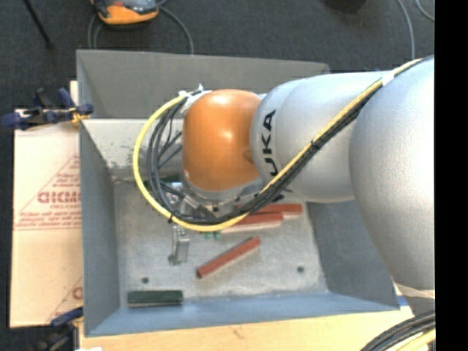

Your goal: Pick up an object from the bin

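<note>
Since the long reddish-brown stick point(228, 257) lies flat and free on the floor of the grey metal bin point(99, 218), my claw point(178, 248) hangs just beside it, spread or pressed together I cannot tell.

My gripper point(178, 253) hangs low in the grey bin point(95, 218), just left of a slanting red-brown stick point(228, 258). Dark green block point(154, 297) near front wall, reddish bar point(281, 210) partly under my arm point(329, 145).

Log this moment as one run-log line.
gripper: down near bin floor | nearest: red-brown stick, apart | others: dark green bar by near wall; red bar partly under arm
</note>
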Controlling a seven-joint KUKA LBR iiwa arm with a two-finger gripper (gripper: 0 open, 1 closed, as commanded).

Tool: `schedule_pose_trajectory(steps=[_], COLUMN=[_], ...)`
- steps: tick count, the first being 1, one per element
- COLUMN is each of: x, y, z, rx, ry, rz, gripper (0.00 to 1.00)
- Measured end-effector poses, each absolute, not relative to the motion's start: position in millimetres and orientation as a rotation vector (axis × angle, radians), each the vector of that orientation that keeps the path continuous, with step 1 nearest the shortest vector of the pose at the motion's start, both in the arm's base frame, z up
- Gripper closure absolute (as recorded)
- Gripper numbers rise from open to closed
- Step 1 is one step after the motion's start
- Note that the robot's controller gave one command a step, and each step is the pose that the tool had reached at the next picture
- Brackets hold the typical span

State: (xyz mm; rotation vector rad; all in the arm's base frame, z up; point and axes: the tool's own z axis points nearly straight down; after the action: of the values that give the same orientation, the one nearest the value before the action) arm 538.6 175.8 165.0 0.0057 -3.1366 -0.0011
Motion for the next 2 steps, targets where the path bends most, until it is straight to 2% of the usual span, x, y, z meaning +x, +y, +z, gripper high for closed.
schedule_pose_trajectory(steps=[1,2], x=[540.6,525.3], y=[175.3,160.0], z=[169.2,153.3], rx=[0.000,0.086], ry=[-3.144,-3.151], rz=[-0.003,-0.005], gripper=[0.00,0.00])
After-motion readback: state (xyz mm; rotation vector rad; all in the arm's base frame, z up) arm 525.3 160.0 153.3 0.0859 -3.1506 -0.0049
